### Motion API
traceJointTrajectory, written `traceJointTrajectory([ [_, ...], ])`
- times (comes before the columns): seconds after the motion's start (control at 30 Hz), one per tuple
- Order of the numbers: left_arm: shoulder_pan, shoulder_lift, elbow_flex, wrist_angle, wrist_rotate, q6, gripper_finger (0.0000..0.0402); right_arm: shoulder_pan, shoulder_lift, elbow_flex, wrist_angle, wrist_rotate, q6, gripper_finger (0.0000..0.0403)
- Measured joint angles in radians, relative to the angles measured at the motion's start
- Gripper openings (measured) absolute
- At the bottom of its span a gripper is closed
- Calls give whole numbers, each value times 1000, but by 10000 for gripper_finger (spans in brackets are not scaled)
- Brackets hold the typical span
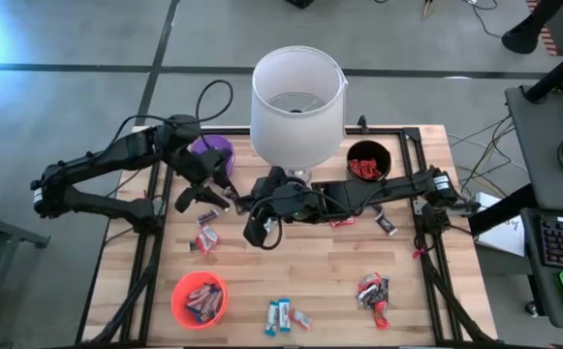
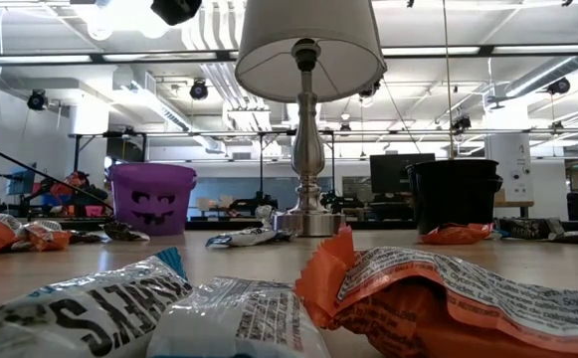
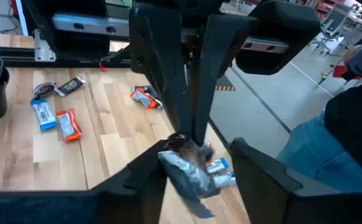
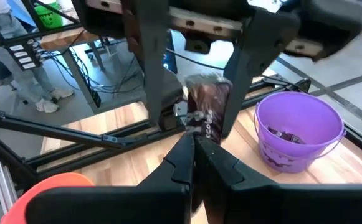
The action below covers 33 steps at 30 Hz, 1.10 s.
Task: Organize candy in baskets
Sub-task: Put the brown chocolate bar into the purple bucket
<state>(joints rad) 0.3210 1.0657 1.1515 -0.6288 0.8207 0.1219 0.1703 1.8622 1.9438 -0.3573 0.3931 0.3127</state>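
Handing off mid-air: right gripper (image 4: 196, 134), jaws pressed on a dark brown shiny-wrapped candy bar (image 4: 207, 109); left gripper (image 4: 196, 93) jaws are spread around it. Risking a drop short of the purple round plastic basket (image 4: 298, 127) if right is releasing early.

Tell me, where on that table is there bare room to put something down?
The widest bare wood lies mid-table, between the orange bowl and the candy pile, above the blue candies. The right edge below the black bowl is fairly open too. It is crowded around the lamp, where both grippers meet.
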Motion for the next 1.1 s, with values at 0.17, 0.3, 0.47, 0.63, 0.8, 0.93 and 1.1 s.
traceJointTrajectory([
  [0.17, 0, 22, 0, 0, -7, 26, 68, -6, 0, 0, 1, -6, -8, 9],
  [0.3, 0, 27, 0, -1, -17, 52, 15, -6, 0, -1, -5, -9, -9, 9],
  [0.47, -1, 20, 0, -17, -21, 53, 8, -6, 0, -1, 0, -31, -9, 9],
  [0.63, -1, 2, 1, -71, -56, 55, 6, -5, 0, -1, 11, -34, -10, 19],
  [0.8, -2, -26, 1, -178, -204, 102, 5, -3, 0, 0, -4, -96, -7, 61],
  [0.93, 1, -43, 1, -252, -373, 116, 5, 8, 0, 0, -40, -112, 38, 104],
  [1.1, 11, -43, 1, -325, -526, 132, 5, 26, 0, 0, -153, -183, 87, 133],
])
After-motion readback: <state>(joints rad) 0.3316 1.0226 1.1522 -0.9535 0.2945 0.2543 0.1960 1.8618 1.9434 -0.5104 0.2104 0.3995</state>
